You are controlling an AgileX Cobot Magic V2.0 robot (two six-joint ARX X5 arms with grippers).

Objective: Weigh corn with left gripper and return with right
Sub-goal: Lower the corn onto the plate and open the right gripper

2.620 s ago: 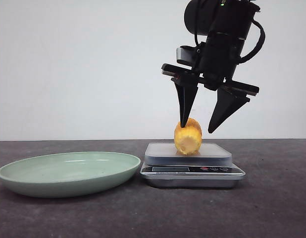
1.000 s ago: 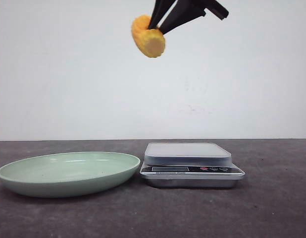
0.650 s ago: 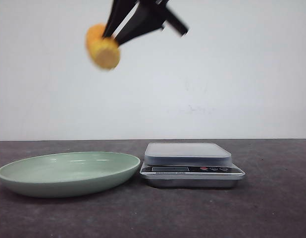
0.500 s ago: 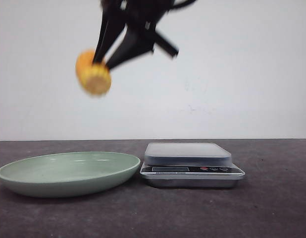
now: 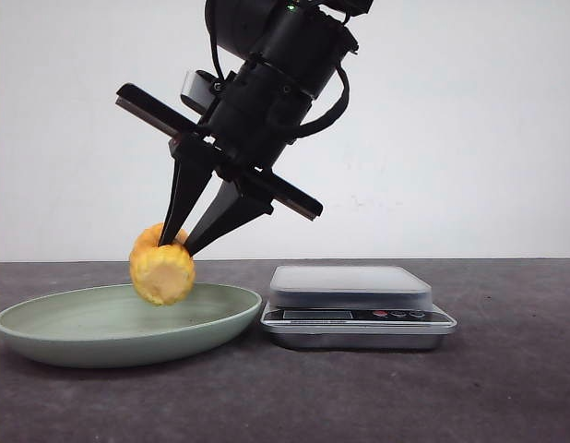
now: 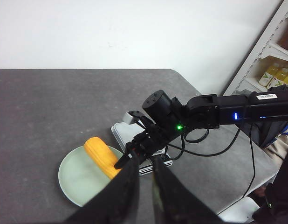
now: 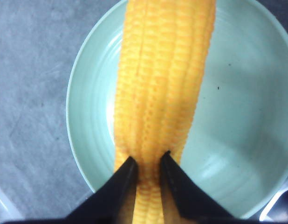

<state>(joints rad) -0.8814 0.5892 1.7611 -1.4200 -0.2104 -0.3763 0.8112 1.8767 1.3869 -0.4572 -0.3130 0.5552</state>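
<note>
The corn, a short yellow-orange cob with its pale cut end toward the front camera, hangs just above the pale green plate. My right gripper is shut on it, its black fingers slanting down from the upper right. The right wrist view shows the corn running lengthwise over the plate, pinched by the right gripper. The silver scale stands bare to the right of the plate. My left gripper is high above the table, its fingers nearly together with nothing between them.
In the left wrist view the right arm reaches in from the right over the scale toward the plate. A white shelf with bottles stands beyond the table's right edge. Dark grey tabletop surrounds everything.
The right gripper shut on the corn where it sat on the scale, lifted it, carried it left and lowered it to just above the plate. The scale now stands empty.
</note>
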